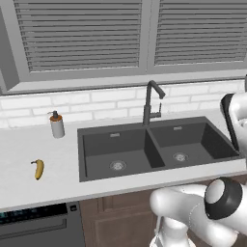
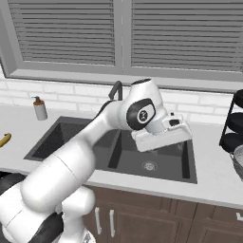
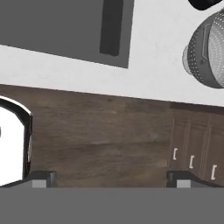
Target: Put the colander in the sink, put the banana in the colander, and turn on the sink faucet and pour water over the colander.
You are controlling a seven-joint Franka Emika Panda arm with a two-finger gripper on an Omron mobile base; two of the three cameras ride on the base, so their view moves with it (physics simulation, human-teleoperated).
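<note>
Hand view, gripper [image 3: 109, 179] spread wide, holding nothing, colander [image 3: 208, 50] on counter, no legible writing

**White tabletop with a sunken double sink**

The white tabletop [image 1: 29, 183] runs below a white tiled wall and a shuttered window. Set into it is the sink [image 1: 144, 166], dark grey, with two basins and a round drain in each. The sink faucet [image 1: 150, 103] rises from the back rim, between the basins. Left of the sink, a white soap bottle [image 1: 57, 124] stands near the wall. The banana [image 1: 38, 169] lies well apart from it, nearer the front edge. Right of the sink, the colander [image 3: 208, 50] rests on the tabletop beside a dark rack [image 2: 232, 121].
</note>
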